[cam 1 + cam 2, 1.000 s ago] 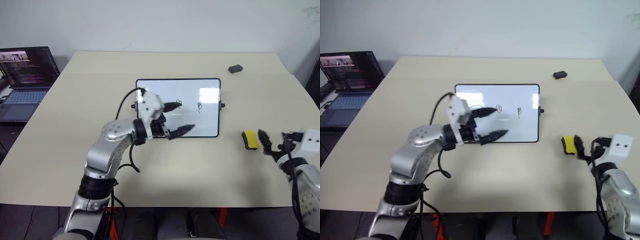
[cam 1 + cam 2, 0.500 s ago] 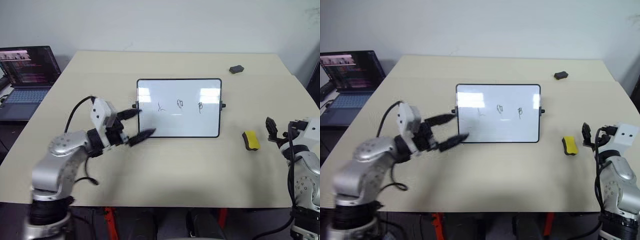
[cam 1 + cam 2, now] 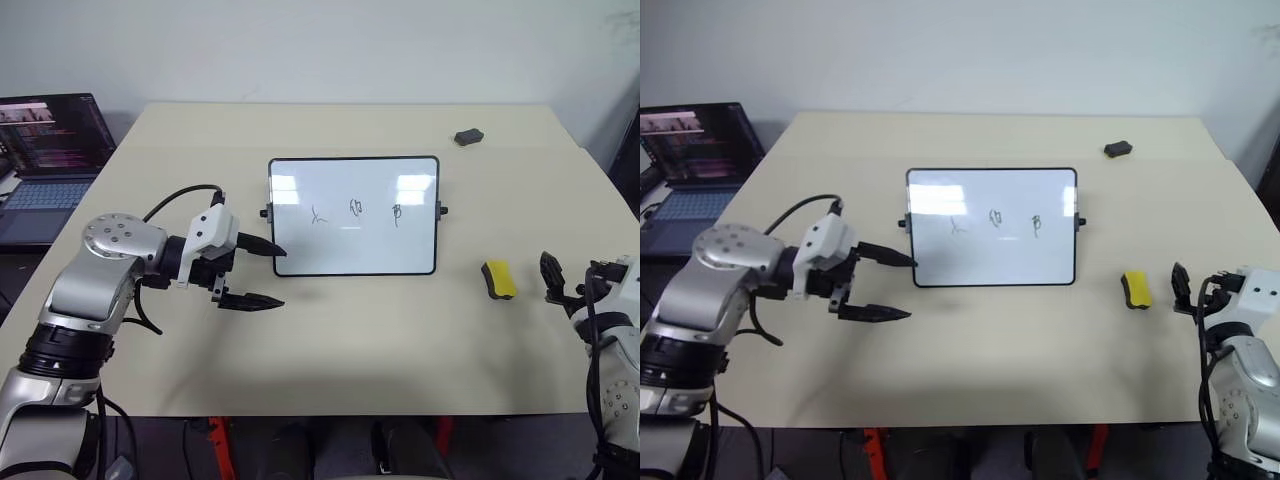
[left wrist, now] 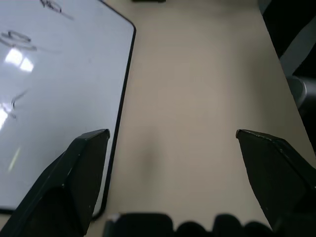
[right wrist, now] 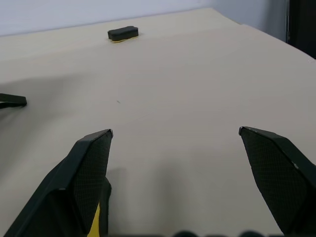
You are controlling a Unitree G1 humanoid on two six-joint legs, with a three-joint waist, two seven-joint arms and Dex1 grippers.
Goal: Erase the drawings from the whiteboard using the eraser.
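Note:
The whiteboard (image 3: pixel 353 240) stands propped up mid-table with three small dark drawings (image 3: pixel 355 208) in a row across it. My left gripper (image 3: pixel 283 276) is open at the board's near left corner, pointing right. One of its fingers (image 4: pixel 84 168) hangs over the board's black frame (image 4: pixel 121 106) and the other over bare table. The yellow eraser (image 3: pixel 499 280) rests on the table to the right of the board. My right gripper (image 3: pixel 568 281) stands open just right of the eraser, apart from it and holding nothing. A yellow sliver of the eraser (image 5: pixel 95 224) peeks beside one finger (image 5: pixel 84 182).
A small dark grey lump (image 3: pixel 468 137) lies at the far right of the table (image 3: pixel 340 350). An open laptop (image 3: pixel 50 150) sits on a lower surface beyond the table's left edge. The table's right edge runs close by my right arm.
My left gripper has swung left off the board to its near left corner, uncovering the left drawing. My right gripper has drawn back right, away from the eraser, which has stayed put.

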